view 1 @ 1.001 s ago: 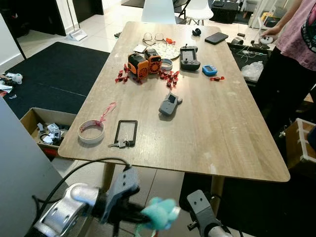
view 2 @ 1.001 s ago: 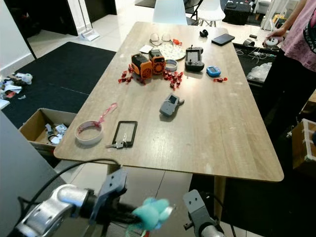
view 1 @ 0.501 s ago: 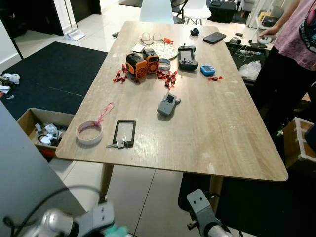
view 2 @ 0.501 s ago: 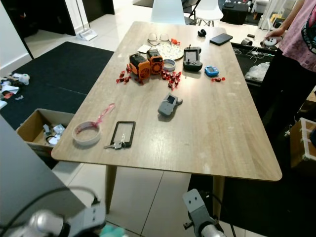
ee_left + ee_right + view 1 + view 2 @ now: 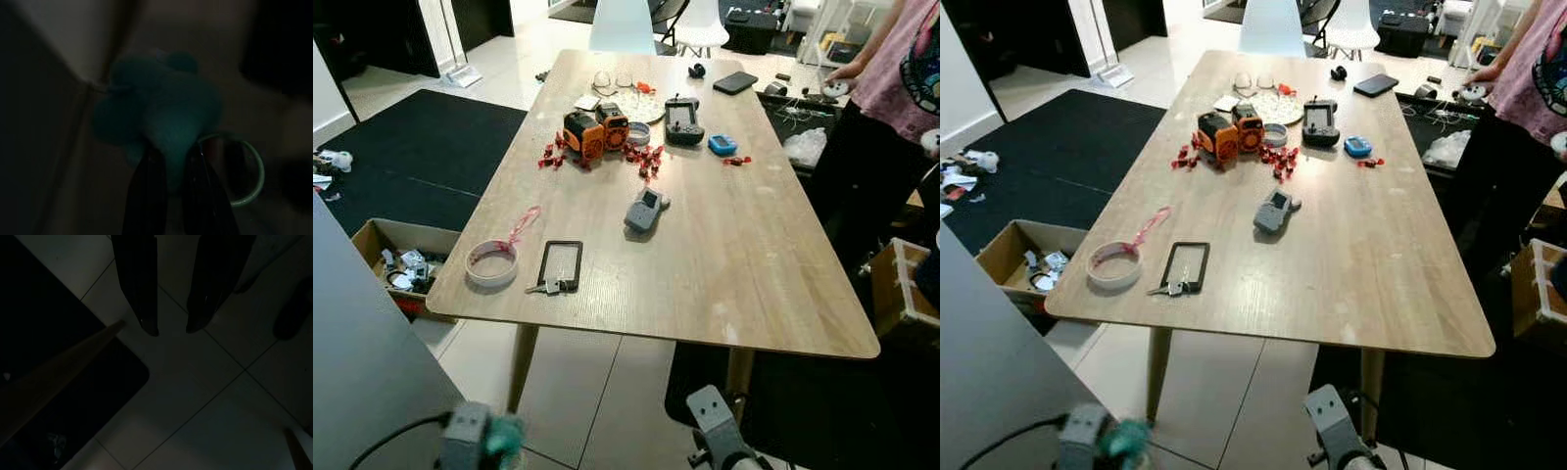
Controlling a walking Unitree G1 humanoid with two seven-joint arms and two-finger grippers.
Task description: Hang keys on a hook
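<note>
Low at the near edge of the head views, below the wooden surface [image 5: 724, 264]: left gripper [image 5: 168, 169] pinched narrow on a fluffy teal pom-pom [image 5: 164, 115], soft and round-lobed, with a thin pale-green ring [image 5: 254, 176] curving out beside the black fingers [image 5: 144, 196]. Probably a key fob, though the dim wrist picture hides any metal keys on it. Same teal tuft [image 5: 504, 436] just visible next to the grey wrist block at the bottom of the left eye view, over pale floor tiles.

Right gripper [image 5: 171, 328] hanging idle, two tapered black fingers set moderately apart with nothing between, pointed at grey floor tiles, a dark rug corner and a slanting wooden table leg.

On the surface, light woodgrain with rounded corners: a roll of tape [image 5: 492, 262] with a red ribbon tail near the front left edge; just beside it a black rectangular frame [image 5: 562, 263] with a small bunch of metal keys [image 5: 548, 286] touching its near end. Farther back, a grey handheld device [image 5: 645, 210], an orange blocky toy [image 5: 595, 130] among scattered red bits, a dark controller [image 5: 682, 119], a small blue gadget [image 5: 722, 145], a black phone [image 5: 734, 82]. Person in a pink shirt [image 5: 891, 69] standing at the far right side. Open cardboard box [image 5: 396, 264] on the floor to the left.

Against a second ago: left arm dropped much lower in the head views, from arm and pom-pom plainly raised to barely a tuft at the bottom edge; things on the surface unmoved.
</note>
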